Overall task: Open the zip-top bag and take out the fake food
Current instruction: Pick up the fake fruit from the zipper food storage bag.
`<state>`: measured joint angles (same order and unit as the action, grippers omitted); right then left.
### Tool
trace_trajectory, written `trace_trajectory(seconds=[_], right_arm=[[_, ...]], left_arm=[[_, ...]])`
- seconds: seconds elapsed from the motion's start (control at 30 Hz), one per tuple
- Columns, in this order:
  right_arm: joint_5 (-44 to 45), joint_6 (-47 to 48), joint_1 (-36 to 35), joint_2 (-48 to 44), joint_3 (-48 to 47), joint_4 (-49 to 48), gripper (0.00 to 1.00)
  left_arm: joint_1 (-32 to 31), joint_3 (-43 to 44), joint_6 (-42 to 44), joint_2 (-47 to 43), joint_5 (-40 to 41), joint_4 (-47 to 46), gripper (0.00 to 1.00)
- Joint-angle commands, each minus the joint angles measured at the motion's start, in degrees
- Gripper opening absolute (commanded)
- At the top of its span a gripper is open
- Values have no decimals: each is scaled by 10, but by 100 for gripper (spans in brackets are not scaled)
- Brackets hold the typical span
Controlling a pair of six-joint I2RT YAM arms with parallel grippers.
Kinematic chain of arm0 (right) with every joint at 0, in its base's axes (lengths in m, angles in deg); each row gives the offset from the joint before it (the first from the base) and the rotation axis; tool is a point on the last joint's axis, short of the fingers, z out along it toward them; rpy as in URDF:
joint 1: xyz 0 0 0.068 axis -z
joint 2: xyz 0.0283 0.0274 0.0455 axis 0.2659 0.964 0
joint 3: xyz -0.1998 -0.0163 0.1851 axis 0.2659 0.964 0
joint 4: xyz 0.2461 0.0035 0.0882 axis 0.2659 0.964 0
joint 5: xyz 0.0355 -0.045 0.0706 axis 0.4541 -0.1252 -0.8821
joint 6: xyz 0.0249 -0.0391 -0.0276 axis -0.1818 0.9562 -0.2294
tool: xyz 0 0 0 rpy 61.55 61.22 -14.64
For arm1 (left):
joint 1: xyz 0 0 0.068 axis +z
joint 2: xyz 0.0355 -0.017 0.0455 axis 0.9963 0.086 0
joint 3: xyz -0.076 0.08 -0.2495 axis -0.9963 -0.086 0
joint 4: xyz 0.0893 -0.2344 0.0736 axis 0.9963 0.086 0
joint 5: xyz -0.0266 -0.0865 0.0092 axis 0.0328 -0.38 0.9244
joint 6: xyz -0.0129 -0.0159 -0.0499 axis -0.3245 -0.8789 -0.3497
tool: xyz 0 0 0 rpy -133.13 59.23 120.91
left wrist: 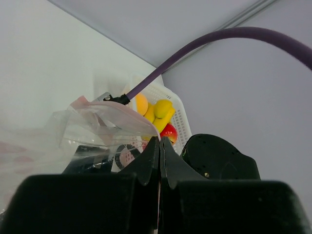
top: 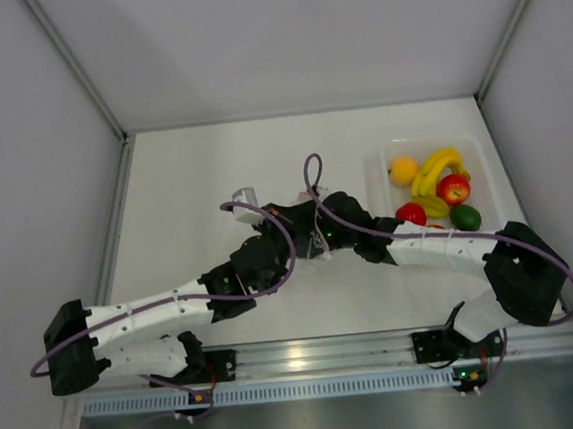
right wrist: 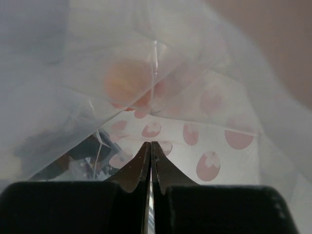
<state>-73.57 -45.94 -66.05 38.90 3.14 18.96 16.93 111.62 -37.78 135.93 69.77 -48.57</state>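
Clear zip-top bag [left wrist: 92,124], one, is being held mid-table; left gripper [left wrist: 159,140] and right gripper [right wrist: 150,144] are both clenching it. I am counting at least six fake food [top: 435,186] pieces showing in one tray [top: 376,161]; bag film is veiling my right camera.

Blurred orange shape [right wrist: 124,83] through the zip-top bag [right wrist: 58,73], perhaps fruit.

Both arms reach forward and bend inward, so the wrists meet mid-desk. The left hand [left wrist: 159,140] and the right hand [right wrist: 150,144] sit close together, fingers pressed tight, each pinching film of the zip-top bag [left wrist: 97,124].
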Motion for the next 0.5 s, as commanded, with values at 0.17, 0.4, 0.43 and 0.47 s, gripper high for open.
trace_trajectory(seconds=[0.17,0.4,0.43,0.47], right_arm=[[14,-32,-10,18,-53,-20,0],[-97,-31,-10,30,-22,-90,0],[-111,-33,-10,31,-15,-106,0],[-124,-32,-11,32,-14,-111,0]], left_arm=[[-1,29,39,8,-15,-41,0],[-1,28,64,15,15,-40,0],[-1,26,64,15,19,-40,0],[-1,23,67,16,29,-40,0]])
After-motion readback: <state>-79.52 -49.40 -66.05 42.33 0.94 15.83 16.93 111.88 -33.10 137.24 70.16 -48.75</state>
